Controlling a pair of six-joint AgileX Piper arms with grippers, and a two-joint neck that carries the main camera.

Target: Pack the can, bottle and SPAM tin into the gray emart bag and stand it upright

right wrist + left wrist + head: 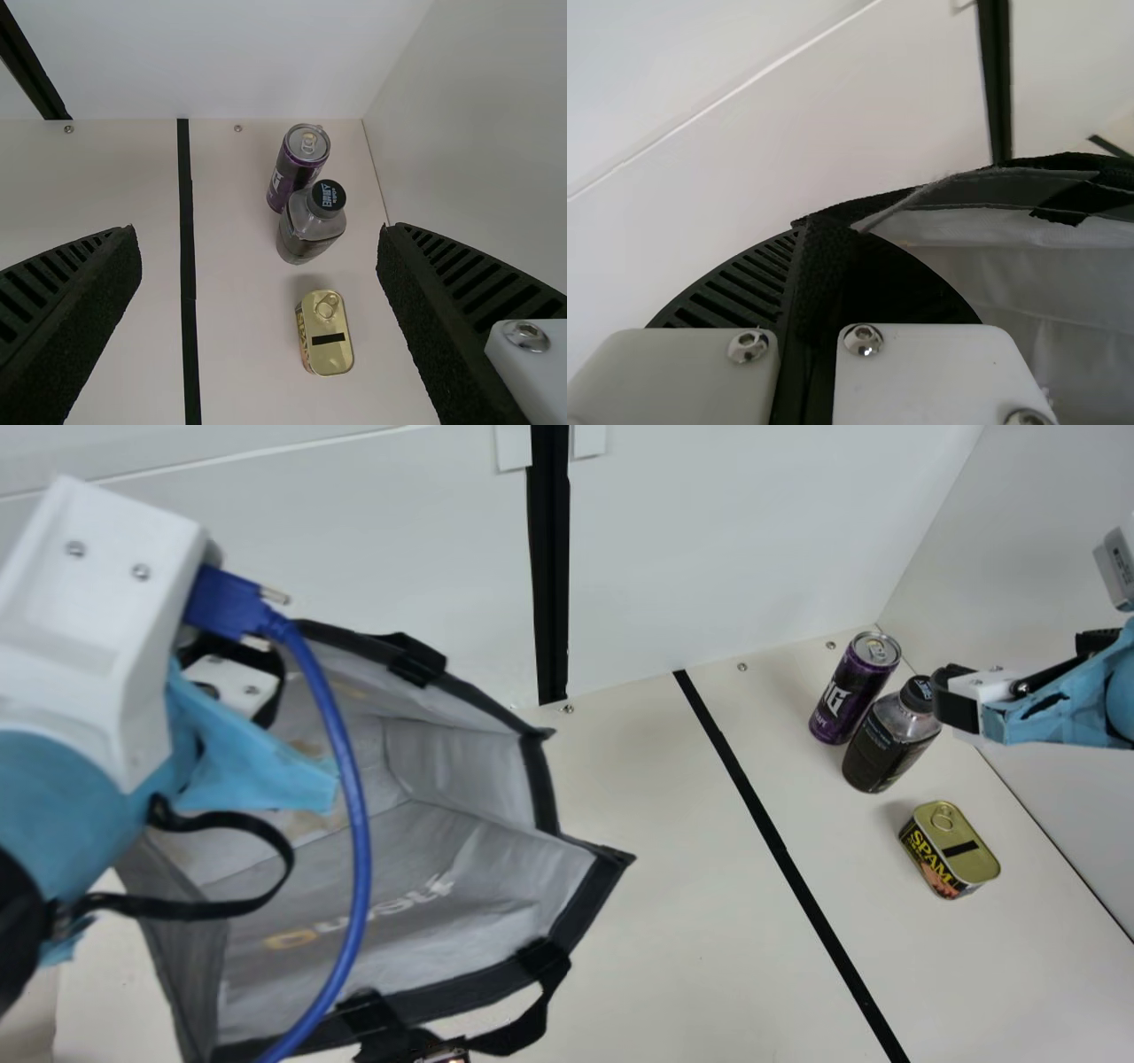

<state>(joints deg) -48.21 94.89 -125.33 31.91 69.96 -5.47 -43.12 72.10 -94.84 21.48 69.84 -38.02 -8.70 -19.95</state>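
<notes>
One gray emart bag (478, 921) sits on the counter (673, 921) at the main view's left, tilted, its wide black-edged mouth open toward the neck camera. The left gripper (232, 677) is over its far left part; in the left wrist view its two fingers are closed on one black strap (824, 257) at the bag's rim. Three items are to be packed, all outside the bag and beyond the one black line (784, 850) across the counter: one purple can (850, 691), one bottle (890, 735) and one SPAM tin (950, 850). The can stands nearest the corner of the back wall (726, 540) and right wall (1045, 602); the bottle stands just beside it, whether touching I cannot tell. The SPAM tin lies apart from both, lid up, with bare counter on all sides. The right gripper (1026, 671) hangs above that side, its two fingers spread wide with nothing between them. Between the bag's near right edge and the black line runs a broad open stretch, with more open counter from the line to the tin.
</notes>
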